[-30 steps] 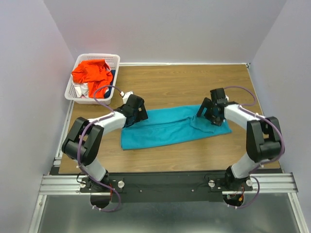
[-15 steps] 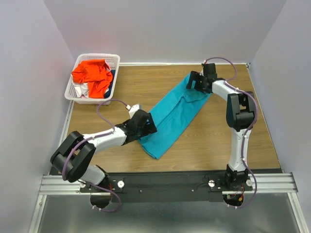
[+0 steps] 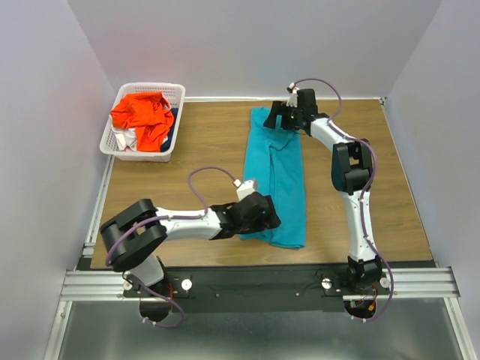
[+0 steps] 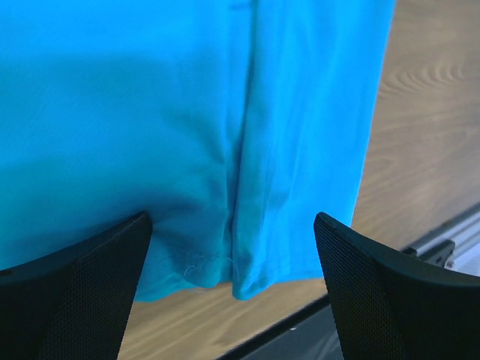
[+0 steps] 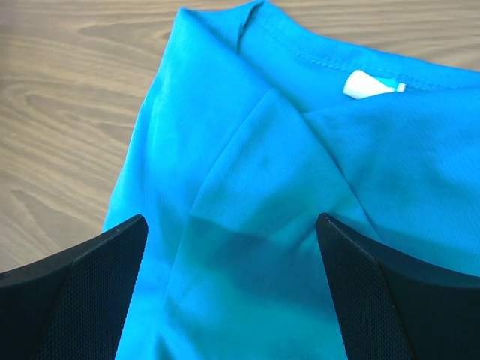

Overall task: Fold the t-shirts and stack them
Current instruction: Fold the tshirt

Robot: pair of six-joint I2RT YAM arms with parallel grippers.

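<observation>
A large teal-blue t-shirt (image 3: 279,169), folded into a long strip, lies front to back on the wooden table (image 3: 202,142). My left gripper (image 3: 262,217) stands open over its near hem (image 4: 225,262), fingers (image 4: 90,292) either side of the cloth. My right gripper (image 3: 283,118) is open over the far collar end (image 5: 285,150), where a white tag (image 5: 367,84) shows. An orange-red t-shirt (image 3: 141,112) is heaped in the basket, over white cloth (image 3: 124,141) and a dark blue one (image 3: 172,124).
The white lattice basket (image 3: 150,86) sits at the table's far left corner. The table's near edge and a black rail (image 4: 439,247) lie just beyond the shirt's hem. Grey walls enclose the left, back and right sides.
The teal shirt has swung from lying left to right into a front-to-back line. My right gripper went to the far edge with the collar end, my left toward the near edge with the hem.
</observation>
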